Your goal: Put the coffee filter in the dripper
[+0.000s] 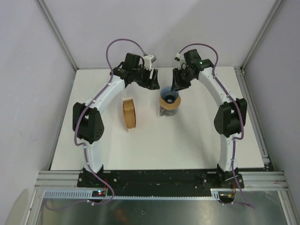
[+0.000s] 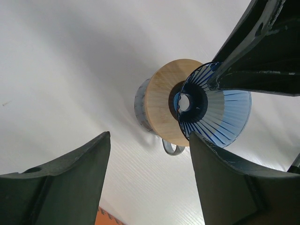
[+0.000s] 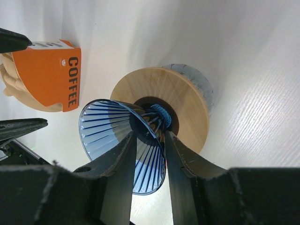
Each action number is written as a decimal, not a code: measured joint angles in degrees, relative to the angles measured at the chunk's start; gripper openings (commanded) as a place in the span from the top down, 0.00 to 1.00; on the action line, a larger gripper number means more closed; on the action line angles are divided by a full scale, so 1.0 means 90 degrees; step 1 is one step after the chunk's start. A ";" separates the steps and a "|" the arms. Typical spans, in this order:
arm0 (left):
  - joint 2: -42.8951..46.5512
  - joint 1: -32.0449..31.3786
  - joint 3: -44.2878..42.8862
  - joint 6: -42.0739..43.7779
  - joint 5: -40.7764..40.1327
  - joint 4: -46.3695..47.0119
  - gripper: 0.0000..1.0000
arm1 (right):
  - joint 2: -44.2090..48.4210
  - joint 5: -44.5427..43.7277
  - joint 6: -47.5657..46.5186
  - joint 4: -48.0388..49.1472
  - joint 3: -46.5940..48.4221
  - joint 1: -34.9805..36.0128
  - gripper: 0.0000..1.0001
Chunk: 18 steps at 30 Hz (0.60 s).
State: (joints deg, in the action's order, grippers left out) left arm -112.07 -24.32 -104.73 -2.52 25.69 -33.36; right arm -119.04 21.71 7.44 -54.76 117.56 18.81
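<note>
Trouble looks likeliest at the dripper (image 1: 169, 98), centre frame atop the glass jug (image 2: 139, 107): the right gripper (image 3: 150, 136), part open around its rim, could tip it. Beside it the left gripper (image 2: 149, 138) hangs apart, empty. No loose coffee filter shows, only the stack (image 1: 130, 113) left of centre.

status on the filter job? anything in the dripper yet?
Done: dripper with wooden collar sits on the jug. In hand: right gripper part open astride the dripper's wall; left gripper open, empty. Left: the whole filter step; the ribs are bare and only the filter stack in its orange sleeve shows.
</note>
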 measured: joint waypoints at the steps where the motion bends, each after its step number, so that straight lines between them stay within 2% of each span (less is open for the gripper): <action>1: 0.0000 0.0000 0.0000 0.0000 0.0002 0.0002 0.28 | 0.0000 -0.0019 0.0000 -0.0015 0.0000 0.0015 0.64; 13: -0.0002 -0.0017 0.0000 -0.0007 0.0070 0.0000 0.30 | 0.0000 -0.0182 -0.0046 -0.0078 0.0000 -0.0032 0.60; 18: -0.0007 -0.0034 0.0000 -0.0005 0.0063 0.0000 0.28 | 0.0000 -0.0197 -0.0073 -0.0080 0.0000 -0.0087 0.48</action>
State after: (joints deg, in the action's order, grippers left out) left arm -112.14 -24.62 -104.73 -2.57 26.26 -33.36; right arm -119.04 19.94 6.79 -55.48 117.56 18.02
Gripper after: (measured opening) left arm 0.706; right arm 0.468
